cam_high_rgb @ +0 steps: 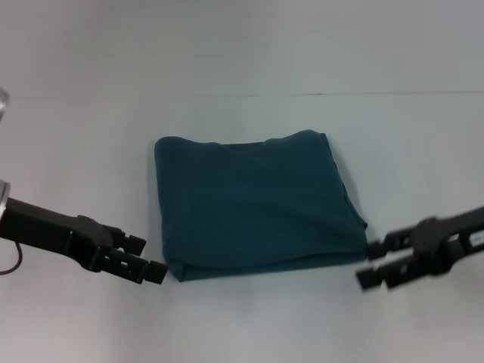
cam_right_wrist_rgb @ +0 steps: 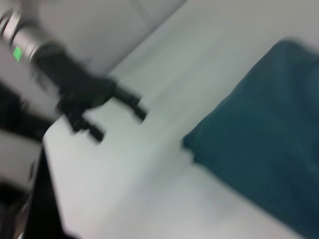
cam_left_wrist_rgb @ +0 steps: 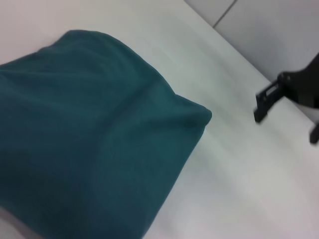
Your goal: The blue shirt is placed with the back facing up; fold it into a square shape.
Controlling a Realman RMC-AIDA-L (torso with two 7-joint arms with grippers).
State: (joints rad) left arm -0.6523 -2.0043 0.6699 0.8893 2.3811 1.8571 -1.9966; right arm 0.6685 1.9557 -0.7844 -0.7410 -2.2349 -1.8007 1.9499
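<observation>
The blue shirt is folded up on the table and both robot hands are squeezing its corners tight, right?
Not quite. The blue shirt is folded into a squarish shape on the table, but neither hand grips it. In the head view the left gripper and right gripper sit open beside its near corners, the right one close to the edge, holding nothing.

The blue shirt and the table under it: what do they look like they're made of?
The blue shirt looks like soft matte knit fabric, probably cotton: it sags in rounded folds, with no sheen. The table looks like a smooth, hard white laminate or painted board with a faint gloss; which one can't be told. The left gripper and right gripper, both open, flank the shirt.
</observation>
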